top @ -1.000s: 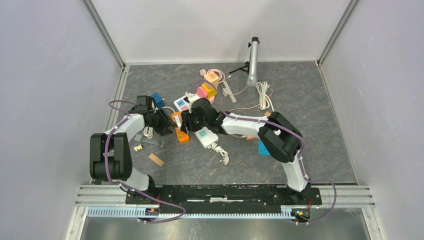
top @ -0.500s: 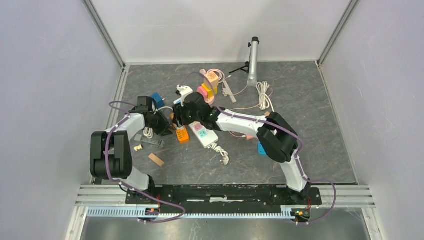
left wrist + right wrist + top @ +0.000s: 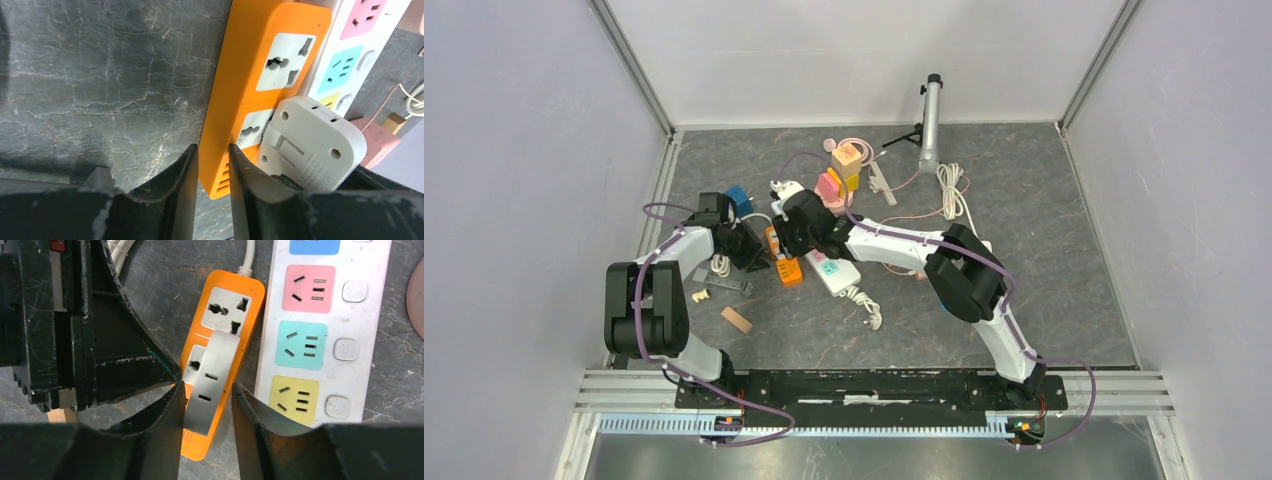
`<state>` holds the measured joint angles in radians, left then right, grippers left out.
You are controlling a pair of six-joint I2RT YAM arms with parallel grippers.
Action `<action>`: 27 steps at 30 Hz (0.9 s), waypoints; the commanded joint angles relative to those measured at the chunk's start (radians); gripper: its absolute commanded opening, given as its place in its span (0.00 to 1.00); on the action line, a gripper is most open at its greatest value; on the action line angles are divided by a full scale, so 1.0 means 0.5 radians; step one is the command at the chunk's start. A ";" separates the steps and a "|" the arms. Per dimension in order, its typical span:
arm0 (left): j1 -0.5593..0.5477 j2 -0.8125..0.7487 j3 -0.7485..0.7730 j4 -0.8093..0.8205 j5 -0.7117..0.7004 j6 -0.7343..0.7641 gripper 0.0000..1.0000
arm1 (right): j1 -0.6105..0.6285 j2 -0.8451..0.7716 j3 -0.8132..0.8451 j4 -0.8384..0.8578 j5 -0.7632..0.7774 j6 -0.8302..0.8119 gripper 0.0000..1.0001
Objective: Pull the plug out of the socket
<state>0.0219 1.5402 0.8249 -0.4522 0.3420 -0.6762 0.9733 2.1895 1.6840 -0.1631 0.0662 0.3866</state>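
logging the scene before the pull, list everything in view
orange power strip: one, orange, centre-left
white adapter plug: one, white, plugged into the orange strip
white power strip: one, white with pastel sockets, beside the orange one
cube sockets: about three, pink, yellow, peach, behind the strips
blue cube: one, blue, behind and left of the orange strip
silver tube: one, silver, at the back
coiled cable: one, white, nearer than the tube
wooden block: one, tan, near left
left pincer: one, black, nearly closed, tips at the orange strip's edge
right pincer: one, black, closing on the adapter
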 commanded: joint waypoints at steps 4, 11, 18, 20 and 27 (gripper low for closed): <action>-0.007 0.020 0.004 -0.053 -0.079 0.011 0.34 | -0.064 -0.094 -0.087 0.149 -0.173 0.093 0.28; -0.007 0.029 0.001 -0.050 -0.053 0.017 0.34 | -0.090 -0.065 -0.120 0.272 -0.371 0.183 0.25; -0.007 0.057 0.012 -0.037 -0.046 0.002 0.44 | -0.090 0.029 -0.018 0.203 -0.365 0.234 0.32; -0.006 0.064 0.018 -0.037 -0.046 -0.001 0.46 | -0.091 0.032 0.027 0.166 -0.362 0.254 0.20; -0.007 0.093 0.016 -0.036 -0.047 0.011 0.46 | -0.089 0.004 0.143 -0.023 -0.342 0.388 0.00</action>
<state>0.0231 1.5517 0.8257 -0.4606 0.3420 -0.6762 0.9165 2.1948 1.6825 -0.1459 -0.0872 0.5259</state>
